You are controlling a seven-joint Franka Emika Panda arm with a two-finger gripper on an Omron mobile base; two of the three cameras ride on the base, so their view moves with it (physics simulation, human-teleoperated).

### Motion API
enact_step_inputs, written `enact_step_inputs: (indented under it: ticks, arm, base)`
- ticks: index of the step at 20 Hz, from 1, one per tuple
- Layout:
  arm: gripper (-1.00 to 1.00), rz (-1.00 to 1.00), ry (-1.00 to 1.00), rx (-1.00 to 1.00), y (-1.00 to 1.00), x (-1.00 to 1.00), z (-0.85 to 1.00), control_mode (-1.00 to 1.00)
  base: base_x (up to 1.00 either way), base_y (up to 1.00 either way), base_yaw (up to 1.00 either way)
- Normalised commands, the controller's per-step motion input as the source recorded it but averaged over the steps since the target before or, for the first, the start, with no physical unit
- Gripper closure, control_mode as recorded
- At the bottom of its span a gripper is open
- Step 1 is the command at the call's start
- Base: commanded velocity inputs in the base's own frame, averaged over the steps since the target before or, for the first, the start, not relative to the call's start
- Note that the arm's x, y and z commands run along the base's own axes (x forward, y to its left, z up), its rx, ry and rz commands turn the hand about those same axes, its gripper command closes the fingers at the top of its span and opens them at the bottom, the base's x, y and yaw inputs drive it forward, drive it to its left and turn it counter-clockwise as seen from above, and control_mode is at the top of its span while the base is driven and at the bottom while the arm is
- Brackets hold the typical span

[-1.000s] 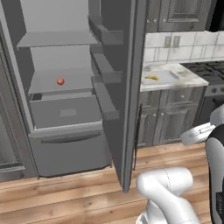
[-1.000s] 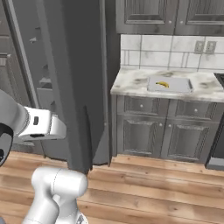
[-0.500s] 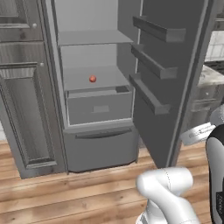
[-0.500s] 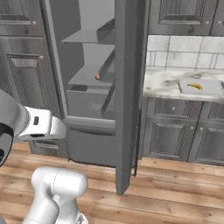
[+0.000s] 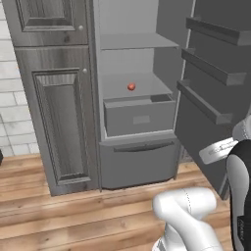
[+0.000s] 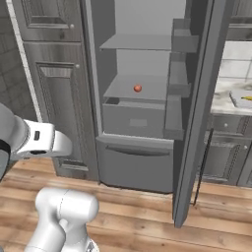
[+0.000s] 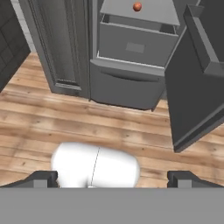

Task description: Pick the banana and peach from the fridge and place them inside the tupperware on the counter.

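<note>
On the middle shelf of the open fridge [image 5: 132,54] sits the peach [image 5: 131,87], a small red-orange ball just above the pulled-out drawer [image 5: 139,115] and well back from the shelf's front edge. The gripper [image 7: 113,179] hangs low over the wood floor [image 7: 52,122], its jaws spread wide and holding nothing, well apart from the fruit. Off to the right, past the edge of the open door [image 6: 197,113], a corner of the tupperware [image 6: 241,98] shows on the counter [image 6: 224,101] with a sliver of yellow in it, probably the banana [image 6: 247,98].

My worry is the reach in: the door racks [image 5: 211,63] crowd the right side and the drawer juts forward beneath the shelf, so an arm coming up from low could clip either one. The peach is round, too; a nudge from one finger before the jaws close would likely roll it deeper or off the shelf's edge.
</note>
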Motion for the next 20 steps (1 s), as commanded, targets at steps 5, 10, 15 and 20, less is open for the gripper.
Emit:
enact_step_inputs:
  ticks: [5, 10, 15, 20]
  arm:
    - [-1.0, 0.0, 0.0, 0.0, 0.0, 0.0, 0.0, 1.0]
    - [-1.0, 0.0, 0.0, 0.0, 0.0, 0.0, 0.0, 1.0]
    - [-1.0, 0.0, 0.0, 0.0, 0.0, 0.0, 0.0, 1.0]
    - [-1.0, 0.0, 0.0, 0.0, 0.0, 0.0, 0.0, 1.0]
  base:
    - [0.37, -0.06, 0.0]
    - [0.47, -0.22, 0.0]
    - [0.61, -0.05, 0.0]
    - [0.62, -0.08, 0.0]
